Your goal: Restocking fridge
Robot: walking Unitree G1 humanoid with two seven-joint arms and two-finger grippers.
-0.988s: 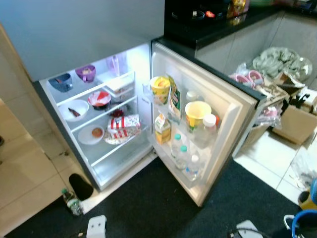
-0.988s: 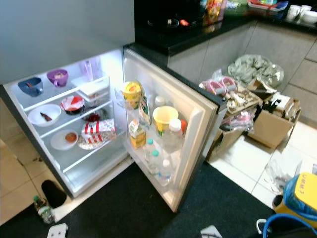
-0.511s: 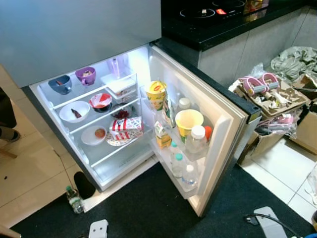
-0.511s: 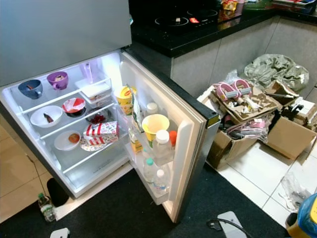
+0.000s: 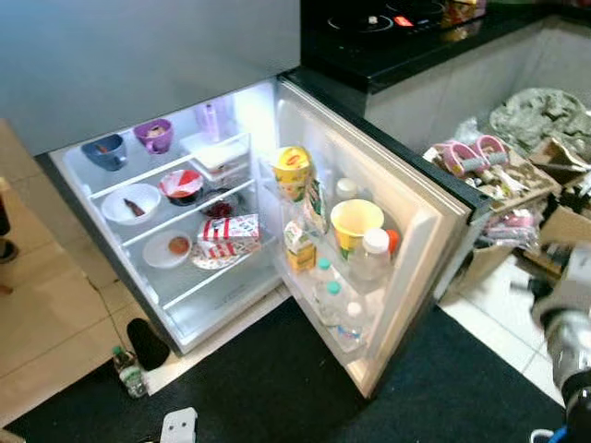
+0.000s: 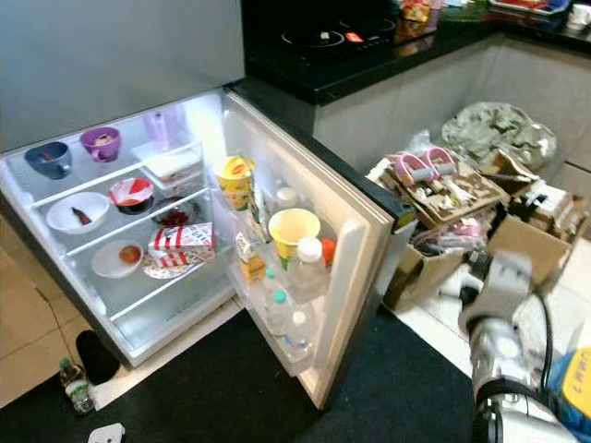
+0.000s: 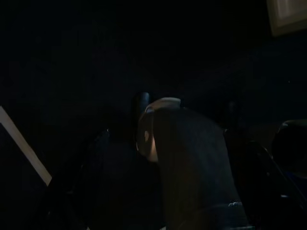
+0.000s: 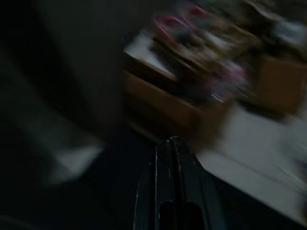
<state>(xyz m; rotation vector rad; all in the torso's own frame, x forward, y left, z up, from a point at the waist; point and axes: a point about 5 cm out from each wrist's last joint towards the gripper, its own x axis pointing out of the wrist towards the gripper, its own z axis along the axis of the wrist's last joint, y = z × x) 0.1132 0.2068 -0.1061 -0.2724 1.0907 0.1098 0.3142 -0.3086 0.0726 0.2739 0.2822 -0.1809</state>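
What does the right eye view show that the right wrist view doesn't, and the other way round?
Right eye view: the open fridge door with its yellow cup and bottles, the lit shelves with bowls, and the silver right arm. Right wrist view: the right gripper close up, its black fingers lying together, blurred. Shared: the cardboard box of clutter, the white tile floor and the dark mat.

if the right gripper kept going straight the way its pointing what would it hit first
Most likely the cardboard box of clutter beside the fridge: in the blurred right wrist view the right gripper, fingers together, aims just at its lower edge over the dark mat. Depth is unclear.
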